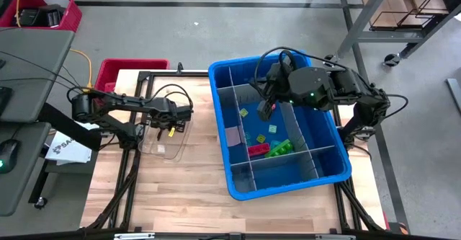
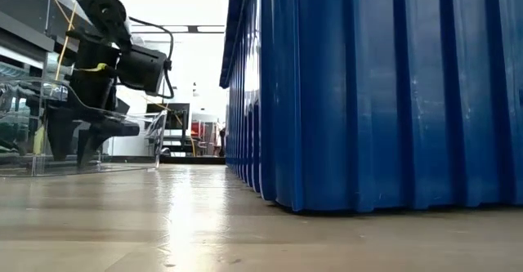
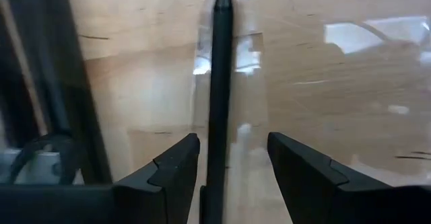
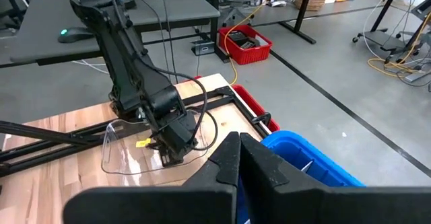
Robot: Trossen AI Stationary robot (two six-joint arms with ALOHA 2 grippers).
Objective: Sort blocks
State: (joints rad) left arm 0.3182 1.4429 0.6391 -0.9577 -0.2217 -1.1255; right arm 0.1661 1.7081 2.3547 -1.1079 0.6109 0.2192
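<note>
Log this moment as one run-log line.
left end effector: open, over clear tray | right end effector: shut, above blue bin | blocks: in bin

The left hand (image 1: 175, 125) hangs inside the clear tray (image 1: 164, 148). The bin (image 1: 223, 74) sits beside it on the counter (image 1: 187, 189). The right hand (image 1: 265, 110) hangs over the blocks (image 1: 268, 145) lying in the bin.

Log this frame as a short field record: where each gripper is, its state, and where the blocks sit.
left gripper: down in the clear tray on the table, fingers apart, astride a thin dark object; nothing seen held
right gripper: above the blue bin, shut, nothing seen held
blocks: loose in the bin's middle compartments, mixed colours
yellow piece: by the left gripper's tip, too small to identify
</note>
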